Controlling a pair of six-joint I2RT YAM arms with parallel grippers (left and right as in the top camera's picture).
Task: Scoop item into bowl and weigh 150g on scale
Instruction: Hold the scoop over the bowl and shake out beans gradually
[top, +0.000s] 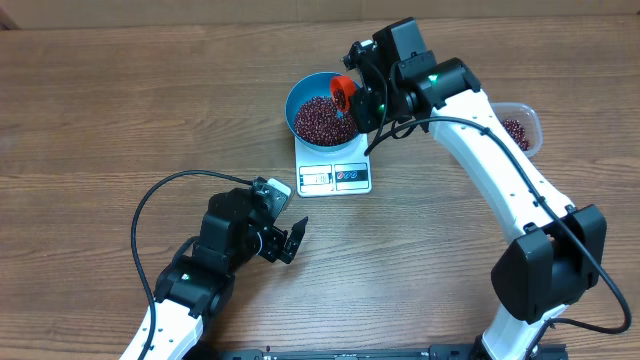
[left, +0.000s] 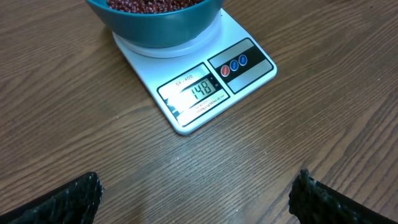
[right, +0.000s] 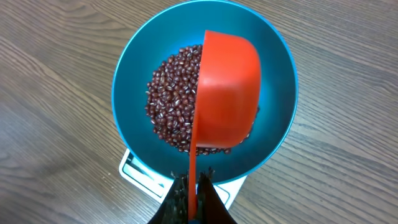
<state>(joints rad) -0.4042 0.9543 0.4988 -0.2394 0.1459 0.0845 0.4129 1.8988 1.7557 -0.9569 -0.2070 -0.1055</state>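
Note:
The blue bowl (top: 322, 112) stands on the white scale (top: 335, 172) and holds a pile of red-brown beans (right: 174, 115). The scale's display (left: 200, 91) reads 148. My right gripper (right: 194, 177) is shut on the handle of an orange scoop (right: 227, 93), which hangs tipped on its side over the bowl (right: 277, 118). In the overhead view the scoop (top: 342, 92) is at the bowl's right rim. My left gripper (top: 293, 240) rests low over the table in front of the scale (left: 199, 93), open, nothing between its fingertips (left: 314, 199).
A clear plastic tub (top: 520, 128) with more beans sits to the right, partly behind my right arm. Bare wooden table surrounds the scale. The left arm's cable loops over the table at the left (top: 160, 200).

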